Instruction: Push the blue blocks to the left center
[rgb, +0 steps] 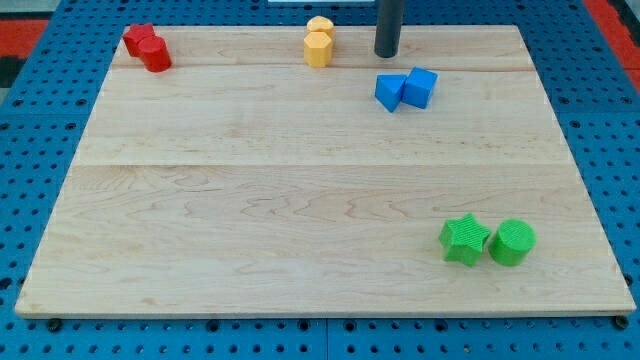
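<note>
My tip (388, 54) stands near the top edge of the board (300, 200), right of centre; it is a bare rod holding nothing and touching no block. Just below it, slightly toward the view's right, the two blue blocks sit touching each other: a wedge-like blue block (391, 91) and a blue cube (421, 87). To the tip's left are two yellow blocks (318, 42), and far off at upper left two red blocks (147, 46). A green star (464, 240) and green cylinder (512, 243) lie at lower right, close together. I judge the approach is in hand, the push not begun. Next I should round to the pair's right side, then sweep them left and downward toward the left centre.
</note>
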